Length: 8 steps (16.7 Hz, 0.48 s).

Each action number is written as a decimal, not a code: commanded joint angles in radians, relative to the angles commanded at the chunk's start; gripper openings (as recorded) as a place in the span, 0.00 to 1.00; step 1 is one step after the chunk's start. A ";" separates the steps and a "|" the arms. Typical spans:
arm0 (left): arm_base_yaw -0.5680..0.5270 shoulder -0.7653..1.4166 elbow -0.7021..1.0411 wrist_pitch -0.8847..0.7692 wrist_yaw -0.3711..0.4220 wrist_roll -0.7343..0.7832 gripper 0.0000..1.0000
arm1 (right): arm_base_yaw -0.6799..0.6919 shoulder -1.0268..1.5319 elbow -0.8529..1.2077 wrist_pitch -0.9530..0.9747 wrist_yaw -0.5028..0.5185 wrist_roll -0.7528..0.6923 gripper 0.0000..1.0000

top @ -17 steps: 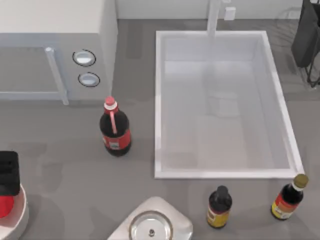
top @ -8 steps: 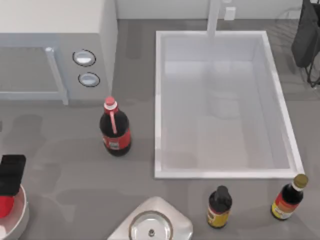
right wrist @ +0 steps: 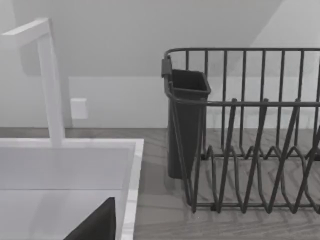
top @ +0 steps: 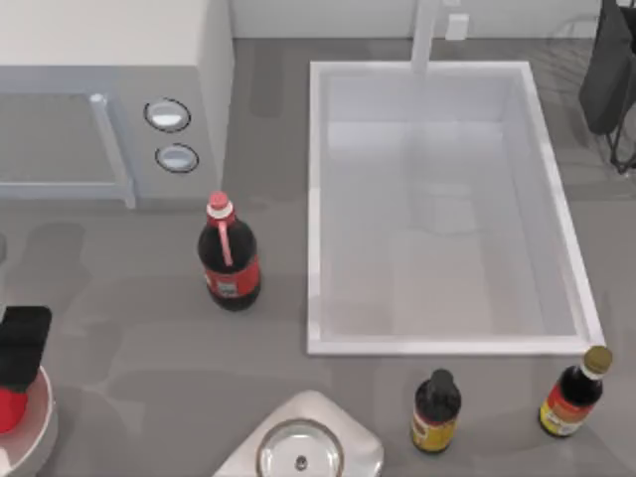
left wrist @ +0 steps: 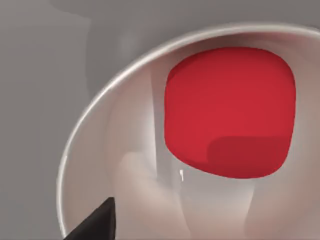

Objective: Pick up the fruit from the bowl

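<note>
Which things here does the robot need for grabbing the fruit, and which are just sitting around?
Needed for the job:
fruit
bowl
left gripper, above the bowl

Just sitting around:
cola bottle
two small dark bottles
sink
pot
microwave
dish rack

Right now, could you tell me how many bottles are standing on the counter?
3. A cola bottle stands left of the sink; two smaller dark bottles stand in front of it, one black-capped, one gold-capped. None seems hidden.
</note>
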<state>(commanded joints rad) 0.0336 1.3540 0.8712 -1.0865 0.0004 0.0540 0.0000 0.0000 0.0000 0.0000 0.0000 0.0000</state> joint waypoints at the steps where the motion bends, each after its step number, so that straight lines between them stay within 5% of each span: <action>1: 0.000 0.008 -0.009 0.012 0.000 0.000 1.00 | 0.000 0.000 0.000 0.000 0.000 0.000 1.00; 8: 0.006 0.154 -0.179 0.355 0.000 0.006 1.00 | 0.000 0.000 0.000 0.000 0.000 0.000 1.00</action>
<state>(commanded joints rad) 0.0392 1.5082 0.6926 -0.7314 0.0001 0.0596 0.0000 0.0000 0.0000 0.0000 0.0000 0.0000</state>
